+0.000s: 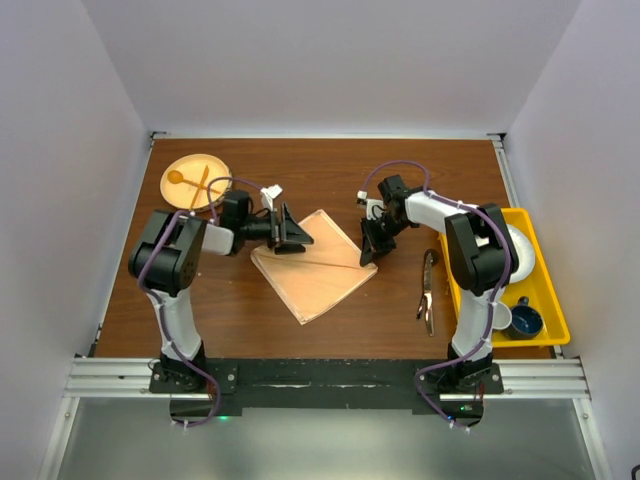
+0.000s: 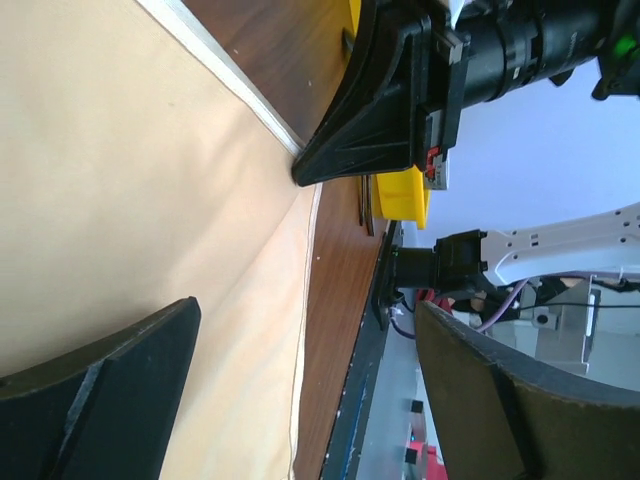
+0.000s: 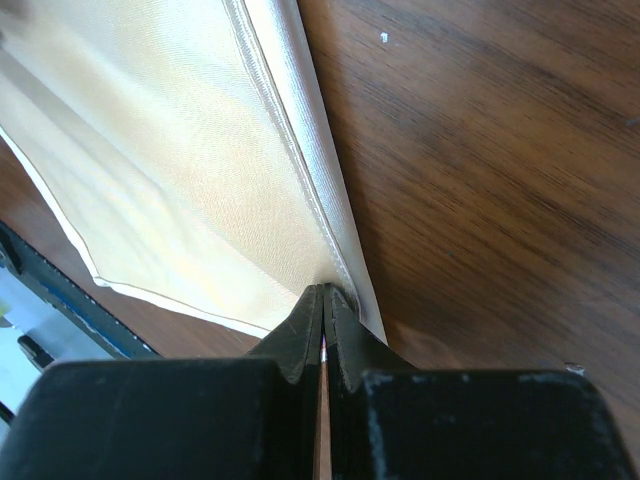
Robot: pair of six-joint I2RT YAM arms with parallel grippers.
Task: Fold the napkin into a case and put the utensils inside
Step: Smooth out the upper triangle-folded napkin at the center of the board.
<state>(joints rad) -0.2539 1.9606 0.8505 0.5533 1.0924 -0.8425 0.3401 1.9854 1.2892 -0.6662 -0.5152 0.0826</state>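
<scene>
On the wooden table [image 1: 400, 160] the right gripper [image 3: 325, 295] is pinching the napkin [image 1: 315, 272] by its edge, the left gripper [image 1: 292, 238] hanging spread over it.

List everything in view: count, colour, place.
Shiny satin napkin: one, peach-orange, table centre.
Slim metal utensils: at least two, brown-black, right of napkin.
Round wooden plate: one, pale, far left.
Wooden spoon and fork: one each, pale, on plate.
Plastic tray: one, yellow, right edge.
Bowl: one, white, in tray.
Dark blue cup: one, tray's near end.
White cup: one, beside it.
Wooden table: one, dark brown.
Left gripper: one, black, open over napkin's left corner.
Right gripper: one, black, shut on napkin's right corner.
</scene>
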